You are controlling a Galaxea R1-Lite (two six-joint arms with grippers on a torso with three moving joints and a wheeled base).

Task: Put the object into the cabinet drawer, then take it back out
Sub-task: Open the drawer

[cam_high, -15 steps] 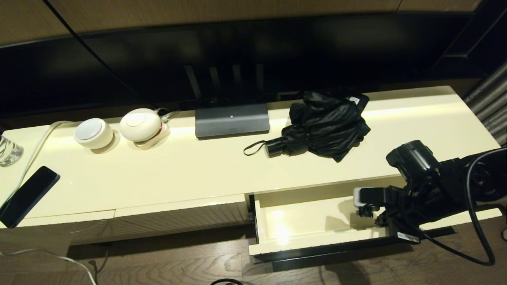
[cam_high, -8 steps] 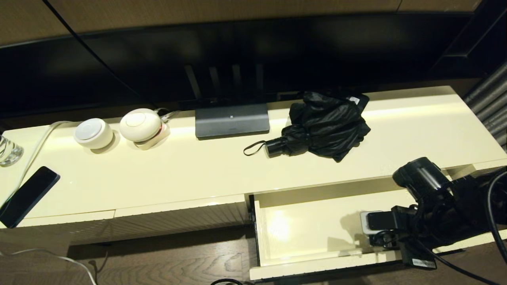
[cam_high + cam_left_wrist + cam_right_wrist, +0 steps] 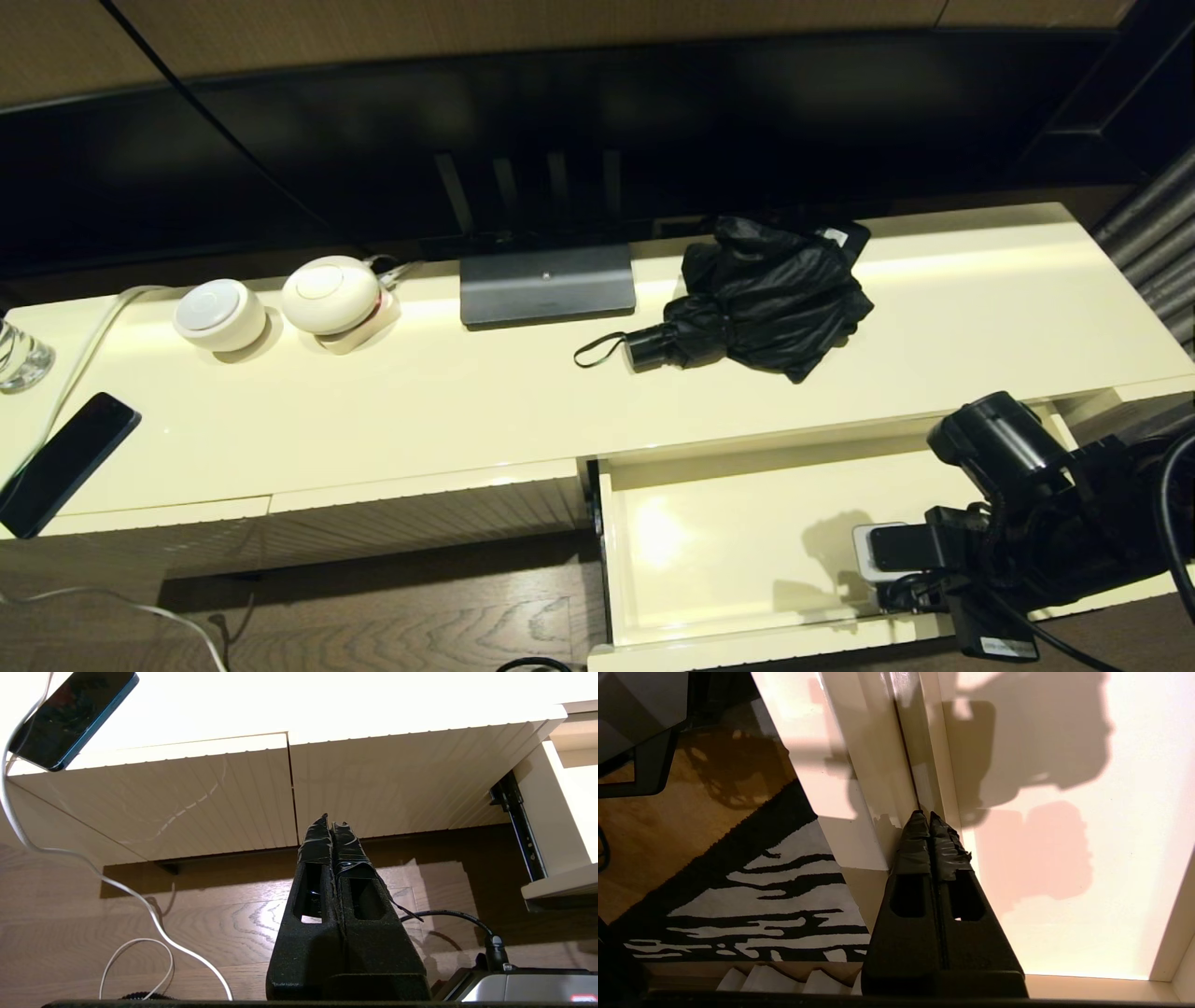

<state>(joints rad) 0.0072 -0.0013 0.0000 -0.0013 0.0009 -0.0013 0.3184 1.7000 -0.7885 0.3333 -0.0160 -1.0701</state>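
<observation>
The black folding umbrella (image 3: pixel 766 294) lies on the cabinet top at the back right, with its handle and wrist strap pointing left. Below it the cream drawer (image 3: pixel 709 541) stands pulled out, its interior bare. My right gripper (image 3: pixel 904 597) reaches down into the drawer's near right part. Its shut fingertips (image 3: pixel 927 814) rest against the inner face of the drawer's front wall (image 3: pixel 896 765), with nothing between them. My left gripper (image 3: pixel 331 821) is shut and empty. It hangs low before the closed ribbed fronts to the left and does not show in the head view.
A black phone (image 3: pixel 65 462) lies at the cabinet top's left edge, beside a white cable. Two white round devices (image 3: pixel 221 315), a glass (image 3: pixel 19 355) and a grey router stand along the back. A small black box (image 3: pixel 845 235) sits behind the umbrella.
The drawer has slid further out toward me, and my right gripper has moved back with it. The umbrella has not moved.
</observation>
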